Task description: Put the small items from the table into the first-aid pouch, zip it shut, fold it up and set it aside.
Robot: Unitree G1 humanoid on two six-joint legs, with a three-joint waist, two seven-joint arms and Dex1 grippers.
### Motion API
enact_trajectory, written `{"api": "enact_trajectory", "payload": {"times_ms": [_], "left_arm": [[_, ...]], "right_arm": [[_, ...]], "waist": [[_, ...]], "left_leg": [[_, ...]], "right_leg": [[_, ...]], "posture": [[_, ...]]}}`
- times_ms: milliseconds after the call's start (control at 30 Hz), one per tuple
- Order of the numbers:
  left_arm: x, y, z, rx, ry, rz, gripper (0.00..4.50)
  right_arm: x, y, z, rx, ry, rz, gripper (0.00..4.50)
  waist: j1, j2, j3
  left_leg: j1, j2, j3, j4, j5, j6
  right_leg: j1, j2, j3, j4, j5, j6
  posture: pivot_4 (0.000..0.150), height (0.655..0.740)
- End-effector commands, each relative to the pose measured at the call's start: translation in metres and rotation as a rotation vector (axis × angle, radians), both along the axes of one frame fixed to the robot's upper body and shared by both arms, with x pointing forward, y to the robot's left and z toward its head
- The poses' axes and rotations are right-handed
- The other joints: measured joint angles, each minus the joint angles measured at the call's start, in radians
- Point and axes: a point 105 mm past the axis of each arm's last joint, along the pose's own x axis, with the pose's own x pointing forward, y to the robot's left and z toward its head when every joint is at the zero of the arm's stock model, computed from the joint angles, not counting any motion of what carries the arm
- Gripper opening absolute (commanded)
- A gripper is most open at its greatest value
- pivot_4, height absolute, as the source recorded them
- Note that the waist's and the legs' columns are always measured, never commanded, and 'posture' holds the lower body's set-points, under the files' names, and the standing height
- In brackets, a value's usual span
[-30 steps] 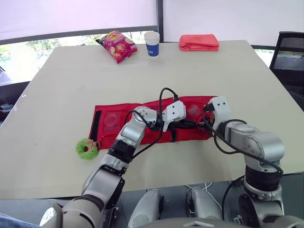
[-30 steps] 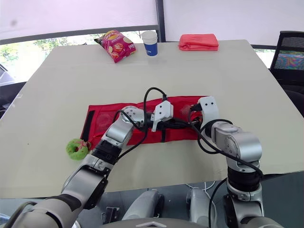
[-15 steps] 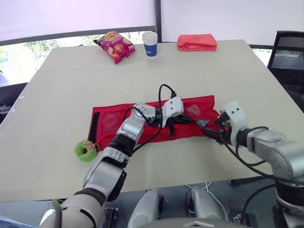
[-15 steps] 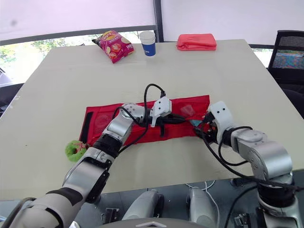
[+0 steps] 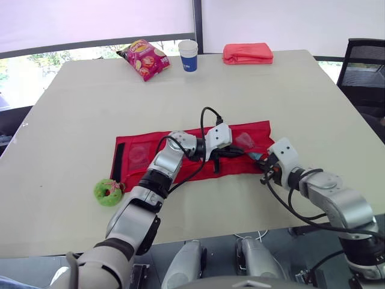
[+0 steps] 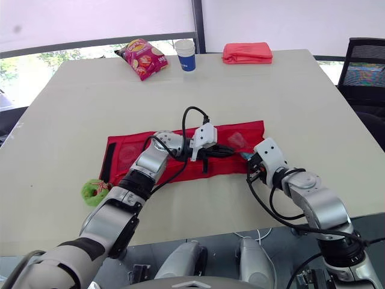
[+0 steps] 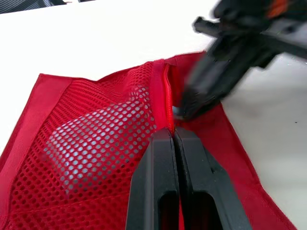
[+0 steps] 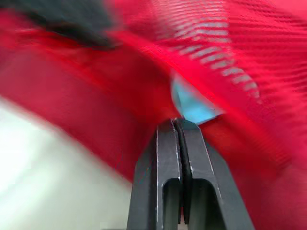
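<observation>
One pale tabletop, with a window beyond its far edge. One red first-aid pouch flat near the middle of the near edge. Two arms stretched over it: left gripper pinched closed on the zip line, right gripper closed at the pouch's right end by one blue item. At the far edge, one folded red cloth, one snack bag, one paper cup. One green ring toy beside the pouch's left end.

A pale beige desk faces a window wall with white blinds drawn low and a dark post between them. Daylit greenery shows past its far-left corner. A black mesh chair stands by its far-right corner.
</observation>
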Motion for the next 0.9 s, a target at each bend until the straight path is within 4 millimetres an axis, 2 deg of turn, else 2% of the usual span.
{"api": "enact_trajectory", "payload": {"times_ms": [33,167,267,367,500,567,633,700,800,900], "left_arm": [[-0.005,-0.007,0.012,-0.025,-0.052,-0.041,0.0],[-0.007,-0.008,0.01,-0.021,-0.055,-0.053,0.0],[-0.007,-0.008,0.01,-0.019,-0.056,-0.051,0.0],[-0.006,-0.006,0.009,-0.013,-0.064,-0.045,0.0],[-0.004,-0.005,0.009,-0.011,-0.075,-0.038,0.0],[-0.003,-0.005,0.009,-0.012,-0.077,-0.04,0.0],[-0.004,-0.006,0.009,-0.013,-0.077,-0.044,0.0],[-0.004,-0.007,0.008,-0.014,-0.077,-0.048,0.0],[-0.004,-0.009,0.01,-0.033,-0.082,-0.055,0.0],[-0.005,-0.011,0.016,-0.073,-0.075,-0.058,0.0]], "right_arm": [[0.019,0.005,0.022,-0.004,-0.157,-0.018,0.06],[0.029,0.015,0.031,0.065,-0.208,-0.036,0.06],[0.026,0.017,0.03,0.064,-0.209,-0.021,0.06],[0.012,0.013,0.026,0.065,-0.164,0.027,0.06],[-0.019,0.002,0.025,0.04,-0.103,0.147,0.06],[-0.033,-0.004,0.038,0.101,-0.129,0.19,0.06],[-0.044,-0.019,0.049,0.163,-0.121,0.193,0.06],[-0.045,-0.037,0.054,0.19,-0.119,0.155,0.06],[-0.042,-0.059,0.058,0.186,-0.118,0.083,0.86],[-0.031,-0.073,0.059,0.242,-0.095,-0.002,2.42]], "waist": [[-0.001,0.0,0.0],[-0.001,0.0,0.0],[0.002,0.0,0.0],[0.003,0.0,0.0],[0.004,0.0,0.0],[0.002,0.0,0.0],[0.003,0.0,0.0],[0.003,0.0,0.0],[0.004,0.0,0.0],[0.004,0.0,0.0]], "left_leg": [[0.0,0.0,0.0,0.0,0.0,0.0],[0.0,0.0,0.0,0.0,0.0,0.0],[0.0,0.0,0.0,0.0,0.0,0.0],[0.0,-0.001,0.0,0.0,0.0,0.0],[0.0,-0.001,-0.001,0.0,0.0,0.0],[0.0,-0.001,-0.001,0.0,-0.001,0.001],[0.0,0.0,-0.001,0.0,-0.002,0.004],[0.0,0.0,-0.001,0.0,-0.003,0.004],[0.0,0.0,0.0,0.0,-0.003,0.005],[0.0,0.0,0.0,0.0,-0.003,0.005]], "right_leg": [[0.0,0.0,0.0,0.0,0.0,0.0],[0.0,0.0,0.0,0.0,0.0,0.0],[0.0,0.0,0.0,0.0,0.0,0.0],[0.0,0.0,0.0,0.0,0.0,0.0],[0.0,0.0,0.0,0.0,0.0,0.0],[0.0,0.0,0.0,-0.001,0.0,0.0],[0.001,0.0,0.0,0.0,0.0,0.0],[0.001,0.0,0.0,0.0,0.0,0.0],[0.002,0.0,0.0,-0.001,0.0,0.0],[0.001,0.0,0.0,-0.001,0.0,0.0]], "posture": [[0.15,0.7395],[0.15,0.7395],[0.15,0.7395],[0.15,0.7395],[0.15,0.7395],[0.15,0.7395],[0.15,0.7395],[0.15,0.7395],[0.15,0.7395],[0.15,0.7395]]}}
